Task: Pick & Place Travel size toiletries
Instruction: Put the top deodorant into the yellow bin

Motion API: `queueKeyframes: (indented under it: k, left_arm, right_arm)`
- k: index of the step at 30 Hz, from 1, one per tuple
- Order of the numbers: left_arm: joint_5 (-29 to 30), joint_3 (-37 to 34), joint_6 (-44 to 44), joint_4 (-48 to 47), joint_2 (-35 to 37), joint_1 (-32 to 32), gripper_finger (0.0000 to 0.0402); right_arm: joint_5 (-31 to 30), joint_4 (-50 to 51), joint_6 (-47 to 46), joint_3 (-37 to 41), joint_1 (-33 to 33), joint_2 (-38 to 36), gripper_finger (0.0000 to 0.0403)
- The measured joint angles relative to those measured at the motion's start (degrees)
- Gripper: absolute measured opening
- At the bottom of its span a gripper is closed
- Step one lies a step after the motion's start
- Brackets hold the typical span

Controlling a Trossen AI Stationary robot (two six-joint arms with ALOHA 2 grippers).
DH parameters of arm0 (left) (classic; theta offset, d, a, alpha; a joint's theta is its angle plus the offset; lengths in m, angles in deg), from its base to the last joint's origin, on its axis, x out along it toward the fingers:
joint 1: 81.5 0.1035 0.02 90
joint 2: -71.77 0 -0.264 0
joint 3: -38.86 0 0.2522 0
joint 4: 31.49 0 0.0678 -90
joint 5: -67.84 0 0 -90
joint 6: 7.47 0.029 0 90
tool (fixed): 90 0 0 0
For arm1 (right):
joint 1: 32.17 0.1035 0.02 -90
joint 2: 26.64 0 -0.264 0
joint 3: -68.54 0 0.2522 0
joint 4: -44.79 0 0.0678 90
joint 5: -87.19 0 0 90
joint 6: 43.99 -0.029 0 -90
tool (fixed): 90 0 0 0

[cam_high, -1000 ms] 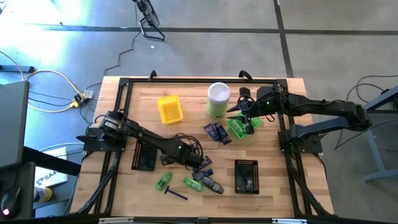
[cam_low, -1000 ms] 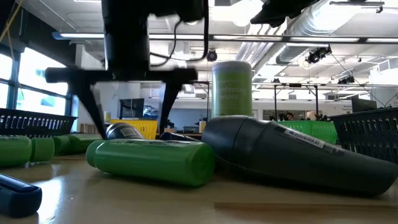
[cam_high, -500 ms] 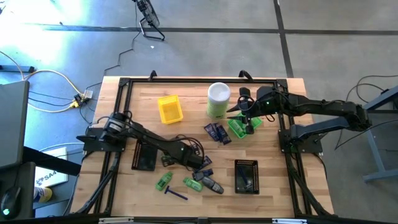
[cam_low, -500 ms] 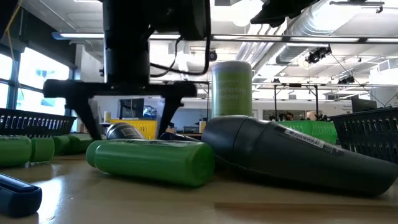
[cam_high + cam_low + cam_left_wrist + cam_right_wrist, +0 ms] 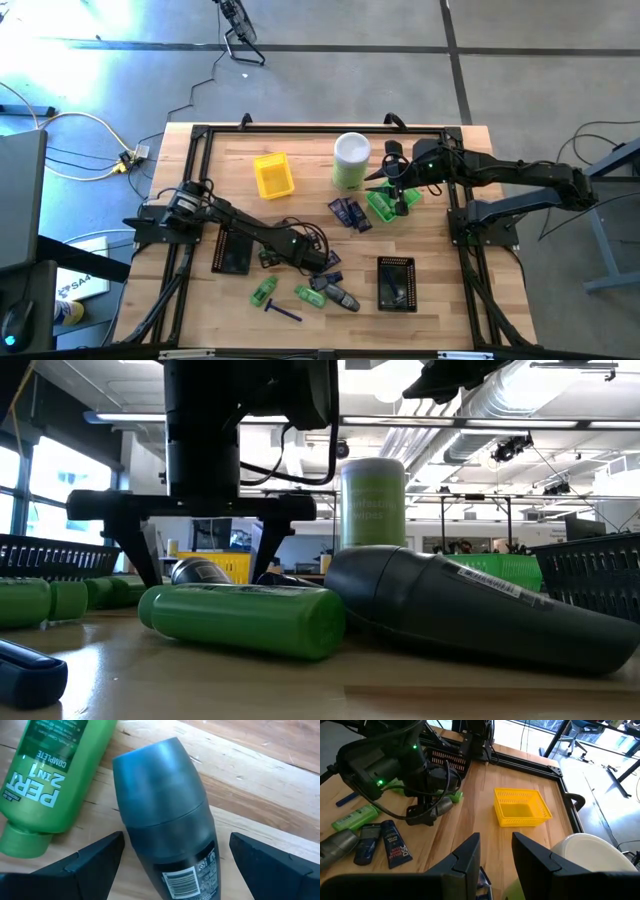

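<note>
The left end effector point(image 5: 170, 865) hangs spread wide astride the dark grey deodorant point(image 5: 167, 820), gripping nothing. Closing off-centre risks squirting that rounded body sideways into the green bottle point(image 5: 47, 775) just beside it. The right end effector point(image 5: 401, 200) waits over the green tray point(image 5: 380, 207); its grip cannot be told.

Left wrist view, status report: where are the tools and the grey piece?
Left tool open, straddling dark grey oval piece, not yet gripping. Right tool part-open, empty, over green tray. Green bottle close beside grey piece.
</note>
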Motion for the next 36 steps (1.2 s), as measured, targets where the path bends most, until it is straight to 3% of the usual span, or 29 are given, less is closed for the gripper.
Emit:
queueKeyframes:
  k: [18,36]
  left_arm:
    - [-0.02,-0.04,0.09,0.19,-0.09,0.0,0.0359]
    - [-0.37,-0.17,0.15,-0.32,-0.17,-0.02,0.0264]
  right_arm:
    - [0.0,0.02,0.0,0.0,0.02,0.0,0.0105]
    - [0.0,0.04,0.0,0.0,0.02,0.0,0.0105]
